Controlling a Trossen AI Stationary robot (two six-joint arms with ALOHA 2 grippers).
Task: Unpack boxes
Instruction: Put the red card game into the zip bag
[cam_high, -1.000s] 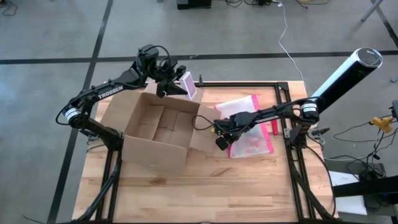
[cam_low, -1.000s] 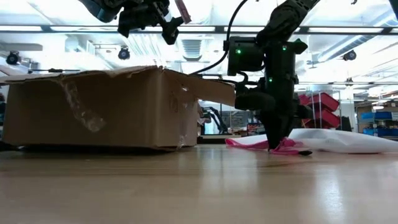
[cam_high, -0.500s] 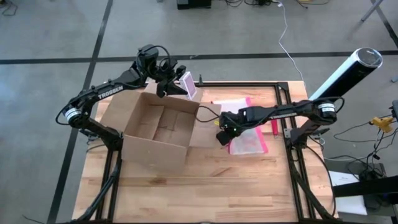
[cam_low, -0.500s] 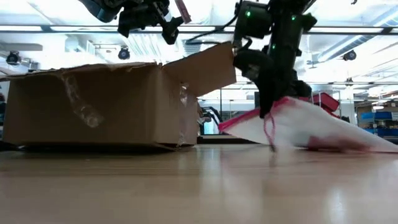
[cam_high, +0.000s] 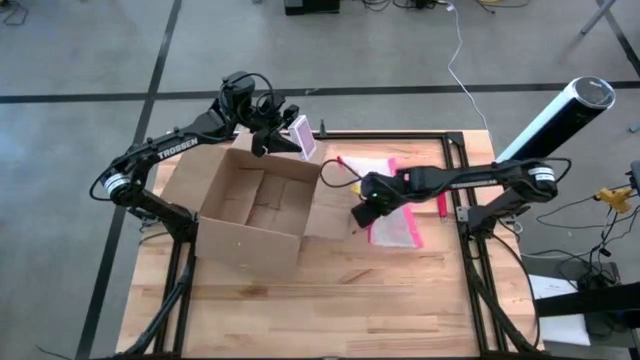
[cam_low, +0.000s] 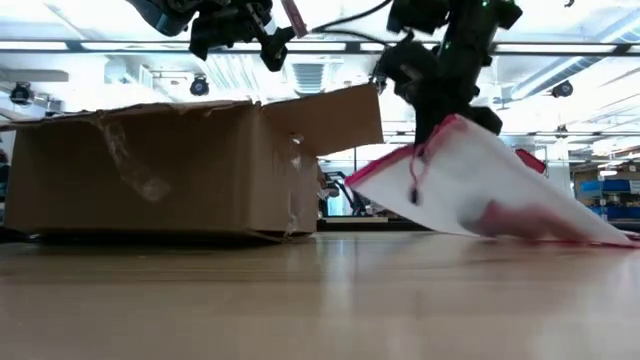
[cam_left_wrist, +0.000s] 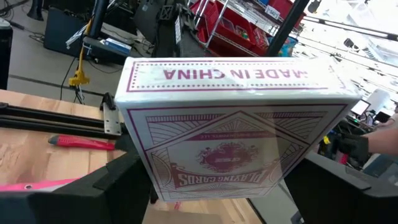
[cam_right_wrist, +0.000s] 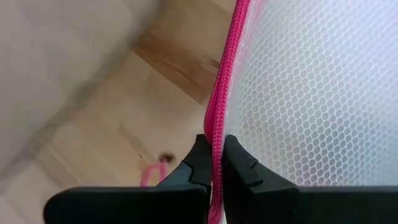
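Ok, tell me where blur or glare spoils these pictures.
Low view: bright ceiling lights wash out the background, and the pink-edged translucent mesh pouch smears at its lower end. Right wrist view: the wooden table is soft, the pouch mesh sharp. Left wrist view: the white and purple playing-card box is crisp, the room behind glary.

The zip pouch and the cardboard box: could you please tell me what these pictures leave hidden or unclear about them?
- Zip pouch contents: a pink blur in the low view; mesh alone fills the right part of the right wrist view, where the right gripper pinches its pink edge.
- Cardboard box far flap: partly covered in the high view by the left gripper and its playing card box.
- Box labels: too small to read.
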